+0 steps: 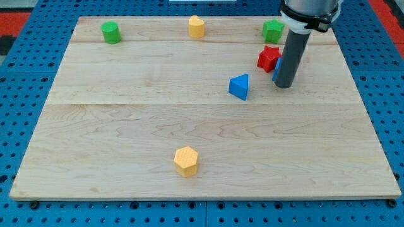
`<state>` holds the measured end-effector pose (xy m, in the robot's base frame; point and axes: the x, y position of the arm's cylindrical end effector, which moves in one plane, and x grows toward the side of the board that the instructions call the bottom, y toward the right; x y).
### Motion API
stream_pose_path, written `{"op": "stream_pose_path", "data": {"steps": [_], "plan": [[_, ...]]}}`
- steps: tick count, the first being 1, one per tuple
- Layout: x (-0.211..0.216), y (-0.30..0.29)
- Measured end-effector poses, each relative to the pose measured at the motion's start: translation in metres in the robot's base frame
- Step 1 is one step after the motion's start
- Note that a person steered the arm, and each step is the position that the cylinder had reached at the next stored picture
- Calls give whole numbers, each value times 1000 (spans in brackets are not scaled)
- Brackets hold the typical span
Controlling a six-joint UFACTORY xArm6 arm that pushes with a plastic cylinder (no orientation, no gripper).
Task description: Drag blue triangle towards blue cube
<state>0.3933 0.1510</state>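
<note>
The blue triangle (239,86) sits on the wooden board (126,139) right of centre, in the far half, standing free with bare wood all round it. My tip (284,86) is down on the board just to its right, near but apart from it. The arm carries no gripper, only the dark rod, so there is nothing to open or close and nothing is held.

The blue cube (276,67) is almost wholly hidden behind the rod; only a thin blue sliver shows at the rod's left edge, right beside the red block (268,58), which is star-shaped. So the target lies to the right of the triangle and a little farther away.

Judging by this layout, the push itself has not begun: the tip is on the wrong side, between the triangle and the cube. The step in hand looks like positioning. The next move calls for bringing the tip round to the triangle's left and slightly nearer side without knocking it, then pushing right and a touch farther away, towards the sliver of blue.

The risk is that the triangle's slanted faces let it slip off the tip, or that it runs into the red block instead

Elsewhere sit a green block (111,31) far left, a yellow block (196,26) far centre, another green block (273,29) far right and a yellow hexagonal block (186,160) near centre
</note>
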Motion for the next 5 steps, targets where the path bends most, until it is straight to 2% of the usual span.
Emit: {"op": "stream_pose_path", "data": {"steps": [1,2,3,4,5], "plan": [[-15,0],[6,3],[81,-29],[76,-100],[27,-86]]}}
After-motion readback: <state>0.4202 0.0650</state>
